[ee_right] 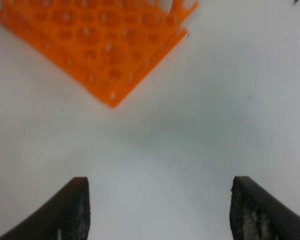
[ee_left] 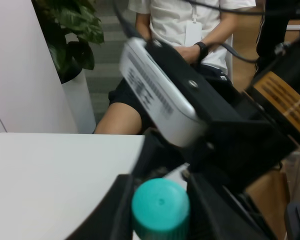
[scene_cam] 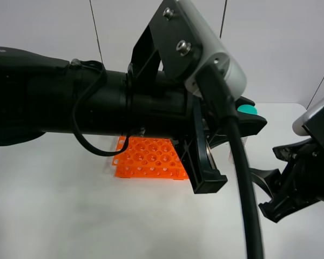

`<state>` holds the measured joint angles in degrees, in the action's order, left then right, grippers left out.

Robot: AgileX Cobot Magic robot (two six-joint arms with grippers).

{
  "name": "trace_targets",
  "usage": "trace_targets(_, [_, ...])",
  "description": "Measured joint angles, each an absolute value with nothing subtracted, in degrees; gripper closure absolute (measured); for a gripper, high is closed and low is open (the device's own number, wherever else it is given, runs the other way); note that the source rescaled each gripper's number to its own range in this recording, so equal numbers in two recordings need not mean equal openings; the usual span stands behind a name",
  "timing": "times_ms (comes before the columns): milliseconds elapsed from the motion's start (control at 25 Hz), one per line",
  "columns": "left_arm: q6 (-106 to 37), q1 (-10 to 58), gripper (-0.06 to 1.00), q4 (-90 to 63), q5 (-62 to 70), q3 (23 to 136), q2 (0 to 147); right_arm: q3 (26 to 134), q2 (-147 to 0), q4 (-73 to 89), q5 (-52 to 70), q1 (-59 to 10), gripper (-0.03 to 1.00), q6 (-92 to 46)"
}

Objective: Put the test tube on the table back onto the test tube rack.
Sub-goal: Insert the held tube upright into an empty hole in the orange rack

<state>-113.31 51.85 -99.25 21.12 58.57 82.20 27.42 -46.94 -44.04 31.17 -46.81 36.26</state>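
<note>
Counted one tube (ee_left: 160, 212), one rack (scene_cam: 149, 158), two grippers. Saw only the tube's teal cap clearly: round, smooth on top, ribbed at the rim, with the body mostly hidden. Found it clenched in the left gripper (ee_left: 160, 192), pinched between black fingers (ee_left: 121, 210), up off the bench (ee_left: 50, 175), right of the rack in the high view and apart from it. Spotted the rack flat on the bench, bright orange, topped with a grid of large and small round holes. Caught the right gripper (ee_right: 159, 210) released, with fingers (ee_right: 72, 210) spread wide over bare bench and nothing between, a rack corner not far ahead. Noted the left arm (scene_cam: 70, 102) sprawled across the high view, hiding the rack's far edge, with a black cable (scene_cam: 245, 183) hanging in front. Beyond the cap, blocked by a grey camera housing (ee_left: 160, 100) on a black arm. Past that, made out one seated person (ee_left: 180, 30) in a white shirt and one potted plant (ee_left: 70, 35) beside the bench.
</note>
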Motion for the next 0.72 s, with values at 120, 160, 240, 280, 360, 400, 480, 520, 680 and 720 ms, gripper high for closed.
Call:
trace_targets(120, [-113.3,51.9,0.94,-99.2,21.2,58.6,82.2,29.5,-48.4,-49.3,33.1,-46.6,0.14,38.3])
trace_targets(160, [-113.3,51.9,0.94,-99.2,21.3,58.6,82.2,29.8,-48.4,-50.0,33.6,-46.2,0.14,39.4])
trace_targets(240, [-113.3,51.9,0.94,-99.2,21.3,58.6,82.2,30.1,-48.4,-50.5,33.8,-44.1,0.15,41.4])
trace_targets(280, [-113.3,51.9,0.94,-99.2,21.3,58.6,82.2,30.1,-48.4,-50.0,33.5,-42.5,0.16,41.8])
trace_targets(360, [-113.3,51.9,0.94,-99.2,21.3,58.6,82.2,30.1,-48.4,-48.1,31.8,-39.2,0.21,41.9])
trace_targets(400, [-113.3,51.9,0.94,-99.2,21.3,58.6,82.2,30.1,-48.4,-46.9,30.3,-37.2,0.22,41.5])
trace_targets(480, [-113.3,51.9,0.94,-99.2,21.3,58.6,82.2,30.1,-48.4,-44.7,27.3,-33.5,0.23,40.0])
trace_targets(520, [-113.3,51.9,0.94,-99.2,21.3,58.6,82.2,30.1,-48.4,-43.7,26.5,-31.3,0.23,39.1])
trace_targets(680, [-113.3,51.9,0.94,-99.2,21.3,58.6,82.2,30.2,-48.4,-39.2,25.8,-22.8,0.25,36.0])
trace_targets(720, [-113.3,51.9,0.94,-99.2,21.3,58.6,82.2,30.4,-48.4,-38.0,25.7,-20.7,0.25,35.4])
